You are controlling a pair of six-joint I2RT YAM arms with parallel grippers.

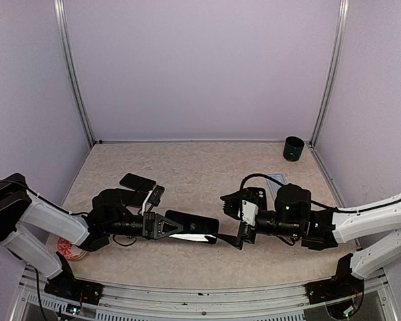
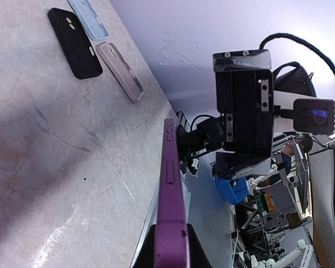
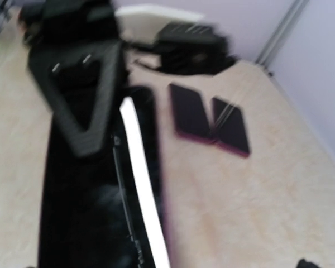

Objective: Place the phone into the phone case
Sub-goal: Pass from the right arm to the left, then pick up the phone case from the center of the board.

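My left gripper (image 1: 168,226) is shut on one end of the purple phone. It holds the phone level above the table, edge-on in the left wrist view. The dark glossy phone (image 1: 195,228) is not in a case yet, with a thin purple rim along its side in the blurred right wrist view (image 3: 89,212). My right gripper (image 1: 231,221) stands open at the far end of the phone, one finger on each side and well apart. Its own fingers do not show in the right wrist view.
Two dark flat phones or cases (image 1: 137,182) lie behind the left arm. A black case (image 2: 75,42), a light blue one (image 2: 86,17) and a mauve one (image 2: 120,70) lie near the right arm. A black cup (image 1: 293,148) stands back right. A red-patterned disc (image 1: 70,249) lies front left.
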